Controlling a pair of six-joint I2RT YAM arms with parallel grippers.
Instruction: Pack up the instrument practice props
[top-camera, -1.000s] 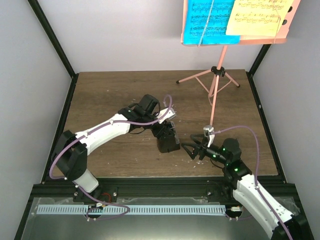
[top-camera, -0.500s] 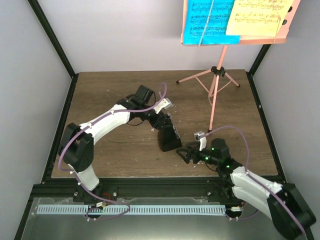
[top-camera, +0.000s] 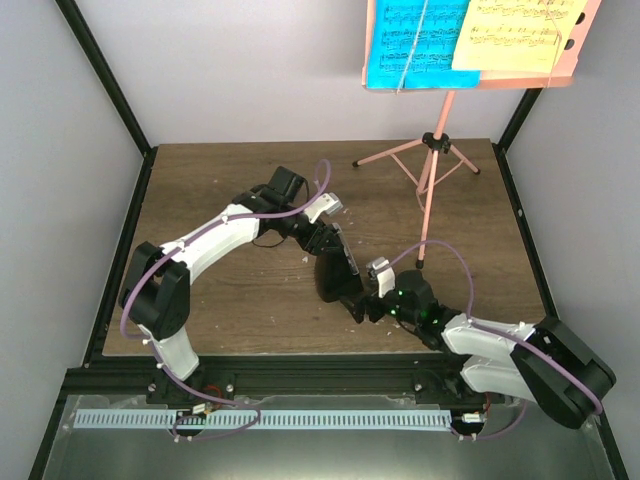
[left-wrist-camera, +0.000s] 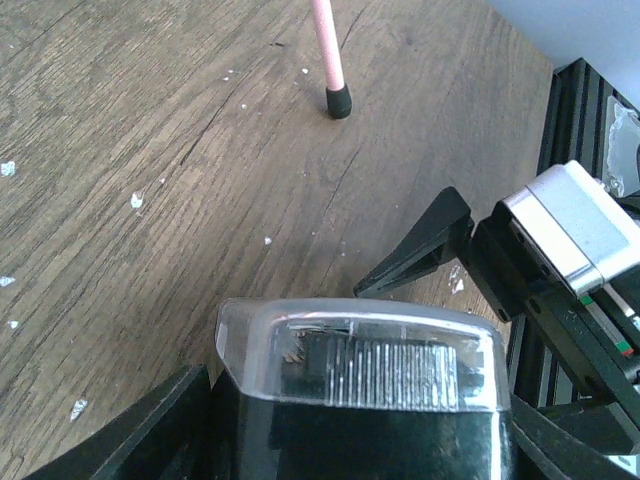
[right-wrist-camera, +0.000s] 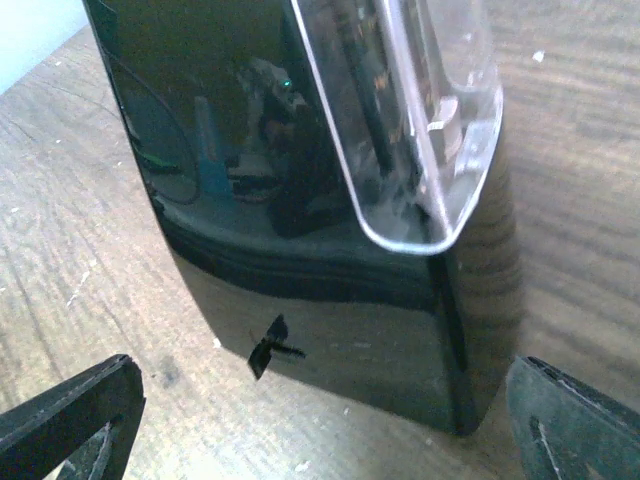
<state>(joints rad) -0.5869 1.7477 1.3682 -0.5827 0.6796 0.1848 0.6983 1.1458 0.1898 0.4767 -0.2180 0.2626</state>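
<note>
Watching top cam 1st: L gripper (top-camera: 325, 243) grips the black metronome (top-camera: 336, 275) mid-table (top-camera: 220, 190). R gripper (top-camera: 358, 305) sits just near-right of it, jaws wide apart. Pink music stand (top-camera: 432, 190) is far right, cyan page (top-camera: 415, 40) + yellow page (top-camera: 520, 35) on its desk.

L wrist: my fingers (left-wrist-camera: 150, 430) hug both metronome sides.

R wrist: 2 fingers spread, metronome between, untouched.
</note>
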